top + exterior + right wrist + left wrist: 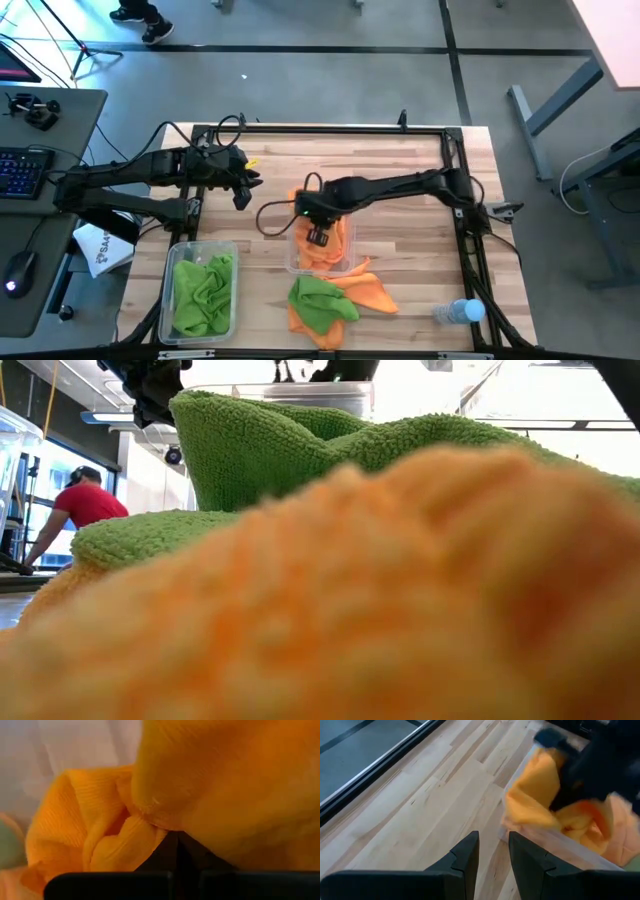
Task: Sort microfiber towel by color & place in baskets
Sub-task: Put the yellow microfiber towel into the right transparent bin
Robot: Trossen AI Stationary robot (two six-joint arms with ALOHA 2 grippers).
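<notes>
Counter [400,210]: pale wood planks, visible grain, smooth satin finish. Orange towels [330,245]: soft cloth, fine ribbed weave, matt. Green towels [203,290]: looped, nubby microfiber pile, matt. Baskets [233,262]: clear, glossy plastic. Left gripper [493,851] fingers [468,854]: dark, matt, smooth plastic-looking. Water bottle [455,312] at 5 o'clock on counter: clear, shiny plastic. Counter frame [330,128]: black metal, dull finish.

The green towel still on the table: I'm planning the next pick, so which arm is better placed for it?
Left, probably. Its end effector is empty, by the green bin. The right end effector is over the orange bin, shut on an orange towel. The green towel lies just in front of the orange bin.
</notes>
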